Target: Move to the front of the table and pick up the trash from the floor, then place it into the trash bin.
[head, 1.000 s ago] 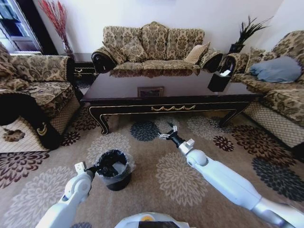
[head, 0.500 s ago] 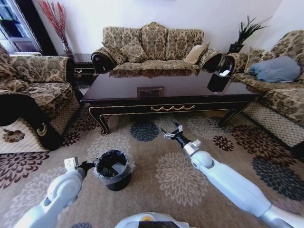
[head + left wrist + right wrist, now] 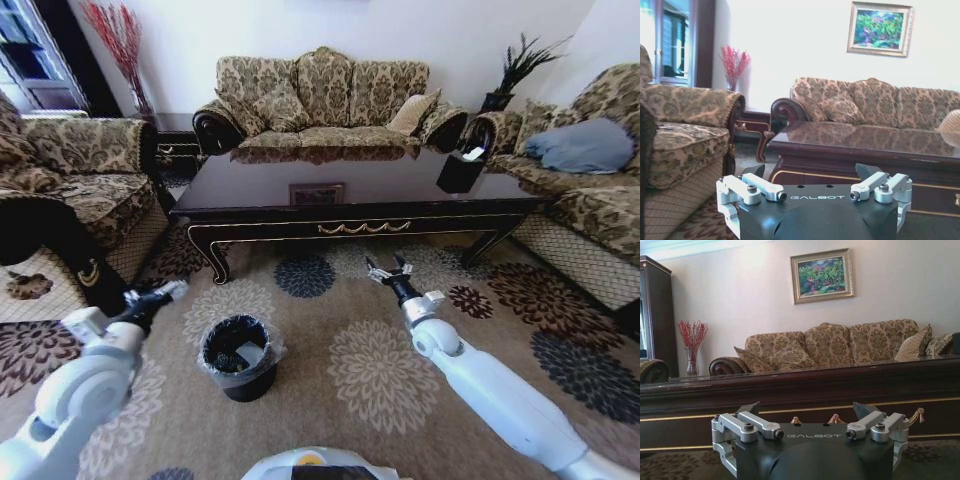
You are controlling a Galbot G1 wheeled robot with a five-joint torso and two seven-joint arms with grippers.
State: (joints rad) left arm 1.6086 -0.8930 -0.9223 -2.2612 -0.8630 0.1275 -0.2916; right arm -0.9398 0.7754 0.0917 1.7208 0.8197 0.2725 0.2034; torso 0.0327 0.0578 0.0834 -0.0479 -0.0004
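Trash bin (image 3: 238, 356) stands between the empty, wide-open left hand (image 3: 165, 292) and right hand (image 3: 389, 269).

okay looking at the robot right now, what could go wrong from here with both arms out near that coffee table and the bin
1. The right gripper, open and empty, hangs low over the carpet close to the table apron; reaching forward could knock the wood.
2. The left gripper, also open, sits beside the armchair; a wide swing might brush it.
3. The trash bin stands between the arms, so either forearm could tip it.

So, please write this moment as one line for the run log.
left gripper: open, left of round black plastic-lined trash bin | right gripper: open, before glossy dark wooden table | bin: holds litter
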